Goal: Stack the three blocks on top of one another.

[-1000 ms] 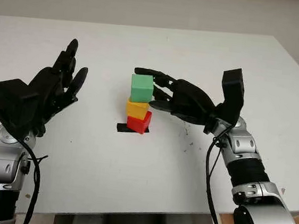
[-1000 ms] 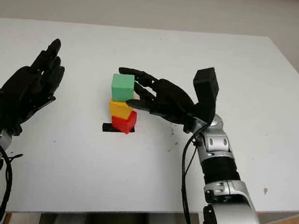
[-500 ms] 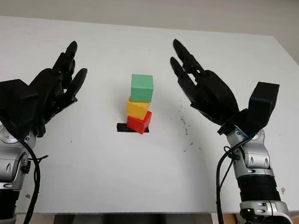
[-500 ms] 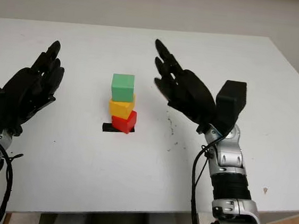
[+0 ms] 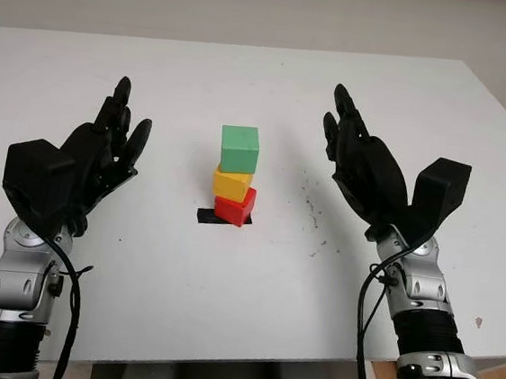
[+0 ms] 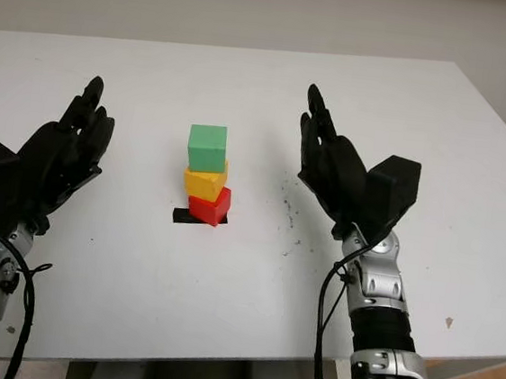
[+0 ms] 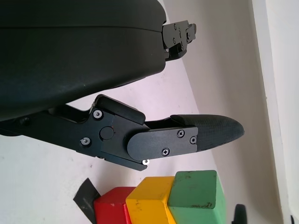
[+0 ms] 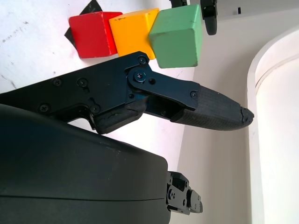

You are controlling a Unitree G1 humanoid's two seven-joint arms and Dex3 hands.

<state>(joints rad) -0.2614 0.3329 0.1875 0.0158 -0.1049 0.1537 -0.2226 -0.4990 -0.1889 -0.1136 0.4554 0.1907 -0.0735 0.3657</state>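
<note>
Fingers: we see both hands open and holding nothing, their fingers stretched out straight and clear of the blocks.
Left hand point(image 5: 103, 151): we find it raised over the white table point(image 5: 180, 281), well to the left of the stack, palm turned toward it.
Right hand point(image 5: 364, 169): we find it raised on the other side of the stack, well apart from it, palm also facing the blocks.
Red block point(image 5: 235, 208): we see it at the bottom, sitting on the table by a small piece of black tape point(image 5: 207, 216).
Yellow block point(image 5: 232, 184): we see it resting on the red one, turned a little out of line with it.
Green block point(image 5: 240, 148): we see it on top of the yellow one, standing free with no finger touching it.
Stack: we count all three blocks piled one on another near the middle of the table, between the two hands, leaning slightly.
</note>
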